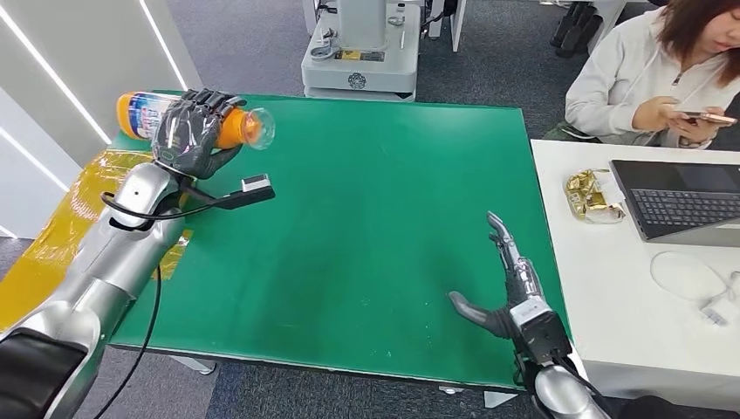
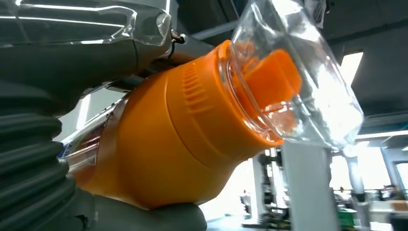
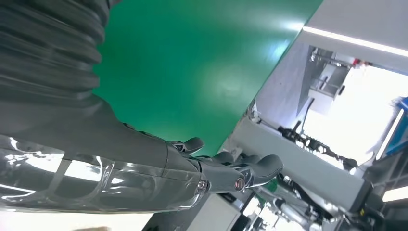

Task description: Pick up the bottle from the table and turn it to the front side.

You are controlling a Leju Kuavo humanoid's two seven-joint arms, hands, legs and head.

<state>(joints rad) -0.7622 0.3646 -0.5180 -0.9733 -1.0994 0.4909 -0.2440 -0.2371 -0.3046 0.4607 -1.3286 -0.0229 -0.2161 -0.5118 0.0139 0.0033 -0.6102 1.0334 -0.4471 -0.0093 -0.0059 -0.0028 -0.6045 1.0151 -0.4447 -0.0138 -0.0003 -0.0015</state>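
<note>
Head view. The left hand is raised at the far left corner of the green desk, its fingers wrapped over the middle of the bottle. The bottle lies roughly horizontal in that grip, labelled body pointing left, orange neck and clear cap pointing right. Whether its base touches the desk cannot be told. A dark cable runs along the left arm. The right hand is low over the near right part of the desk, well apart from the bottle, fingers extended and spread with the thumb out to the side, holding nothing. A white desk adjoins on the right, carrying a laptop, a gold wrapper and a white cable. A seated person behind it holds a phone. A grey machine base stands beyond the green desk.

Left wrist view. The bottle's orange shoulder is pressed against the hand, with the thumb under it and a finger across its other side. The clear cap covers an orange spout.

Right wrist view. The right fingers are extended over the green desk, apart from it and around nothing.
</note>
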